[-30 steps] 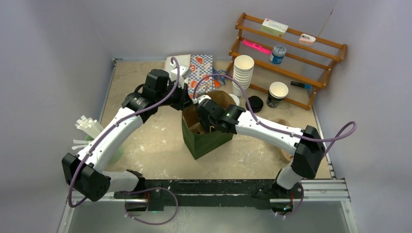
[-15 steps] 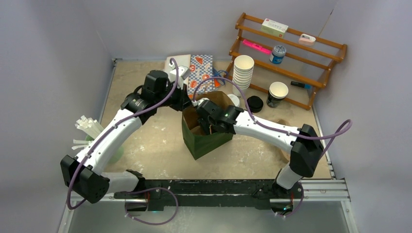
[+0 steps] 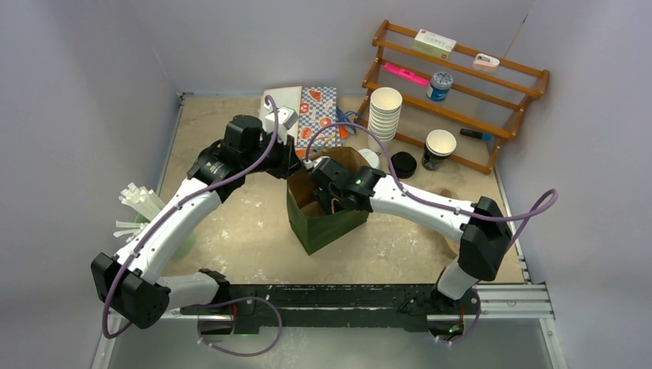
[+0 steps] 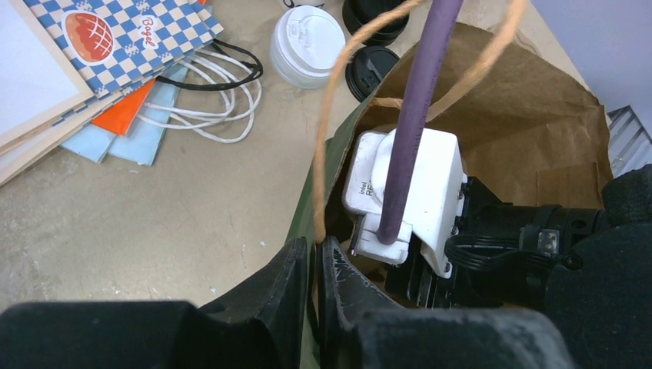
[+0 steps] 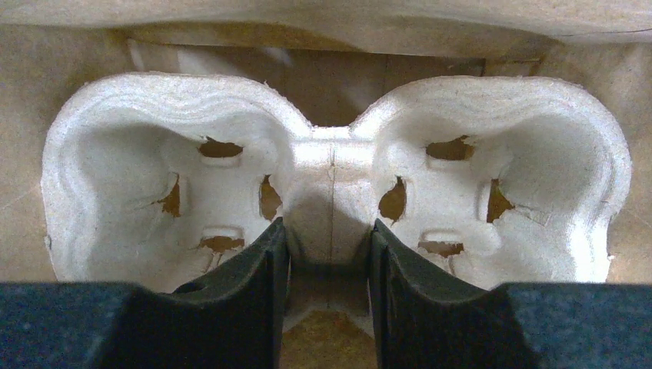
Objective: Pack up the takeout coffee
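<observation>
left hand (image 4: 316, 254) pinching the rim of a brown paper bag (image 4: 538, 100), right hand (image 5: 327, 231) clamped on a lumpy white pulp cup tray (image 5: 154, 115), blue checkered bag (image 4: 154, 31) printed "Bagel"

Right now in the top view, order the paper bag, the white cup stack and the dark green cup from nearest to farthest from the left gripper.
1. The paper bag, centre; the left gripper pinches its rim.
2. The white cup stack, behind and right.
3. The dark green cup, farther right still.
</observation>
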{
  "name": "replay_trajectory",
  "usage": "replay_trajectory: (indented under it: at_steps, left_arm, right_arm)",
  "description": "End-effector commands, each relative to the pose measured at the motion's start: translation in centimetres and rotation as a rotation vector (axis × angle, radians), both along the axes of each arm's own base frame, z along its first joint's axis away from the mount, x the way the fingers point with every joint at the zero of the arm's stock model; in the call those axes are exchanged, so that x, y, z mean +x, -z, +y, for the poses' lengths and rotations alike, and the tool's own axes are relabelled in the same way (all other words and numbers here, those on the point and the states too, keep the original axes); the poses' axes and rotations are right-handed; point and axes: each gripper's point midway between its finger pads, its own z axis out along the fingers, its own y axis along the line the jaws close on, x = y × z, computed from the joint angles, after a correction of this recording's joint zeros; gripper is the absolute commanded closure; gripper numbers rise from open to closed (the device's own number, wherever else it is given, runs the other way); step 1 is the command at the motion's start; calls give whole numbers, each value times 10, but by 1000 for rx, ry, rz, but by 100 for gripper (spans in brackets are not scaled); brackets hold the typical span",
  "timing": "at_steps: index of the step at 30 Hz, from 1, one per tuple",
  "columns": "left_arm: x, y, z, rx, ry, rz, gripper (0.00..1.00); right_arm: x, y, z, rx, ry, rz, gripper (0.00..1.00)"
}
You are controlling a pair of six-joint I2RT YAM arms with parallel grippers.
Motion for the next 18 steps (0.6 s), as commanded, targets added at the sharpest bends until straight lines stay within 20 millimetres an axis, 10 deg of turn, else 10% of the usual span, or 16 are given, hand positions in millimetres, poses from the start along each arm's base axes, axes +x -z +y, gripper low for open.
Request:
replay_trajectory:
  at_steps: [1,9,18]
  left_arm:
    - [0,-21,2,-27,-24,-46,82]
    - [-35,-63,30,-55,-70,-112,55]
    - [-100,-82,19,-144,220,-185,56]
  right_arm:
    - [-12,6,-4,-25,1,59,83]
    - [-6,-1,-1,-25,16,42,83]
    - [-2,-2,3,-26,17,36,83]
